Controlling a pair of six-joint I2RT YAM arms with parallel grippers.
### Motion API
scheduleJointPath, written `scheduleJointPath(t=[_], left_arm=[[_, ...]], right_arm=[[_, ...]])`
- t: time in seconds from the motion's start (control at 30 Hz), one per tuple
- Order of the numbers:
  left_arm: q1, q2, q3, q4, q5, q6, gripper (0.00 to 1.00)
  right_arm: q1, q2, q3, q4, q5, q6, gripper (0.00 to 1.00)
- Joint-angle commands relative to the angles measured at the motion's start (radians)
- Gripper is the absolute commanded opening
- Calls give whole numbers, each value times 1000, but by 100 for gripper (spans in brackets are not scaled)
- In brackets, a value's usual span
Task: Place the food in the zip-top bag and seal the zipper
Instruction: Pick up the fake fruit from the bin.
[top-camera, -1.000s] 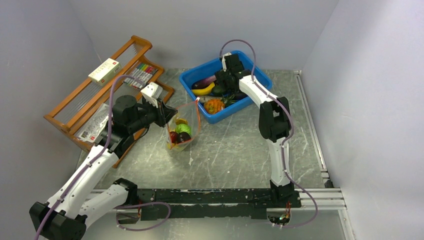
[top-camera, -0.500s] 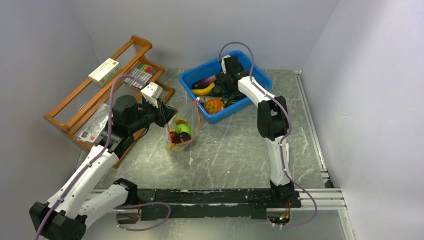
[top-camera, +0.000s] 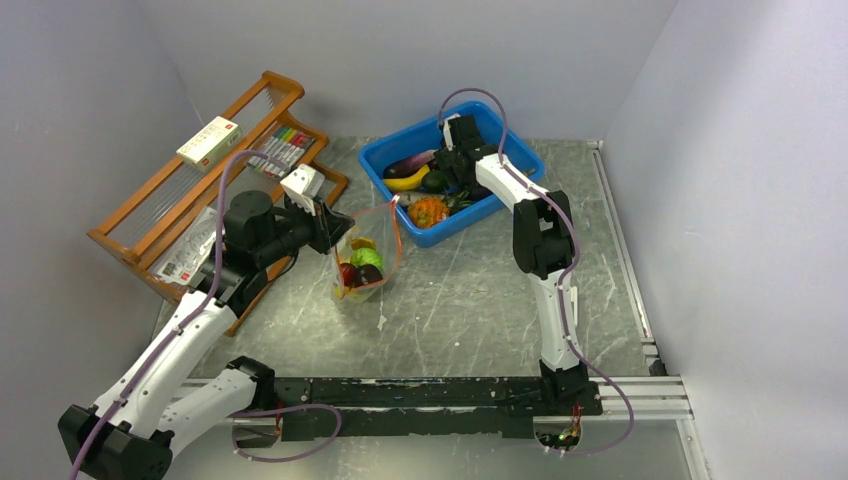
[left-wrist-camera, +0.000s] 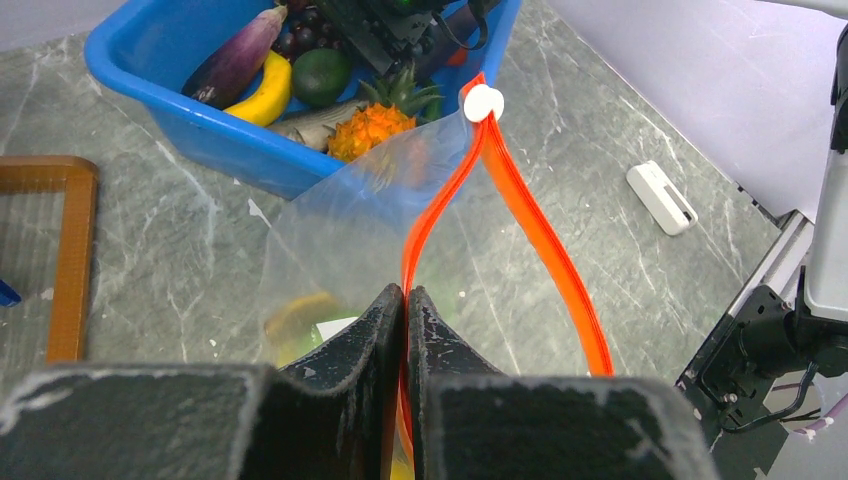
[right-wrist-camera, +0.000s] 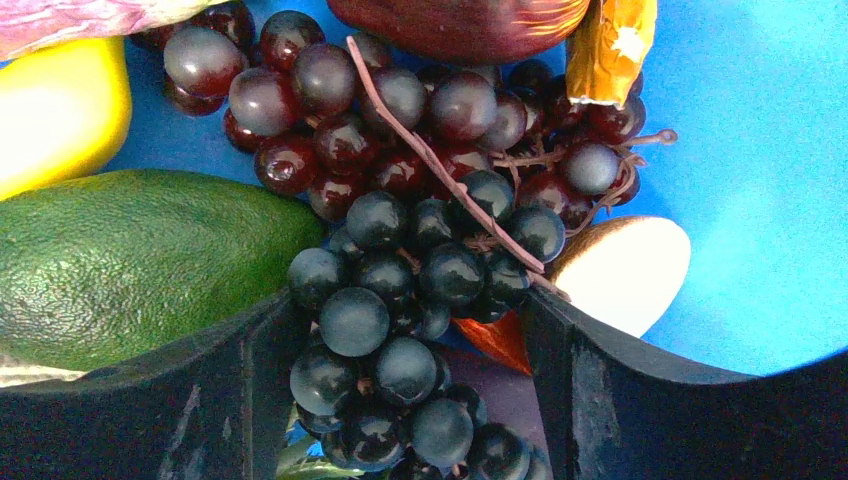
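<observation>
My left gripper is shut on the near side of the zipper, holding the zip-top bag upright with its mouth gaping. A white slider sits at the zipper's far end. Green, red and yellow food lies in the bag. My right gripper reaches down into the blue bin, open, with its fingers on either side of a dark grape cluster. The left finger touches the grapes and a gap shows at the right finger.
The bin also holds a banana, an eggplant, a pineapple, an avocado and red grapes. A wooden rack with a box and markers stands at the left. A small white piece lies before the bag.
My right gripper has shifted slightly left, deeper into the bin, and its jaws have narrowed around the dark grapes. The left gripper and the bag have not moved.
</observation>
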Motion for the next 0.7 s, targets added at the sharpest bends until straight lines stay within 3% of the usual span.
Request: scheduleJointPath(t=[0.0,0.27,0.67], left_arm=[[11,-20,1,19,-8,12,7],[11,-20,1,19,-6,12,7],[11,-14,2,20,-6,13,7]], right_arm=[[-6,-19,-2,40,-7,-3,74],[-6,-38,-12,50,-10,1,62],[-6,-113,-88,108,-14,19,52]])
